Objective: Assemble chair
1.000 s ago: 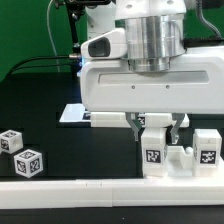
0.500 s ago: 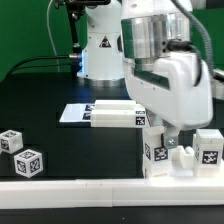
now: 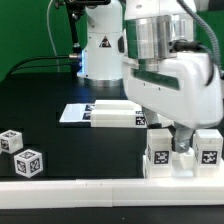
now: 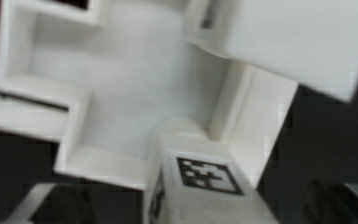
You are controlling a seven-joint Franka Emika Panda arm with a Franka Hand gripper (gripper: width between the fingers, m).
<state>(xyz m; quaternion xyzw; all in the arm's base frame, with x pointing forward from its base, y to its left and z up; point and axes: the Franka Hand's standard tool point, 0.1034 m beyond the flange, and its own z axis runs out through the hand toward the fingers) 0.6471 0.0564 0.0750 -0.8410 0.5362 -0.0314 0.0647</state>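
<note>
Exterior view: the arm (image 3: 165, 40) reaches down over the black table (image 3: 60, 90), on the side toward the exterior view's right. A long white rail (image 3: 90, 186) runs along the near edge of the table and serves as the reference for all positions.

The gripper (image 3: 180, 143) hangs just behind the rail, near its end at the exterior view's right. Its dark fingers (image 3: 183, 137) straddle one of the two upright posts of a white pegged block (image 3: 158, 160), the one at the exterior view's left. The jaws stand apart, so the block is not held.

The pegged block stands upright just behind the rail and close against it. Each post has a black-and-white tag facing the camera.

Two small white cubes (image 3: 30, 161) lie just behind the rail's other end, close to each other and tilted.

Flat white slabs (image 3: 100, 114) lie farther back from the rail, opposite its middle, well apart from the cubes and near the arm.

Wrist view: blurred white plastic of a chair piece (image 4: 140, 100) fills most of the picture, with one tag (image 4: 202, 172) legible on a narrow face.
</note>
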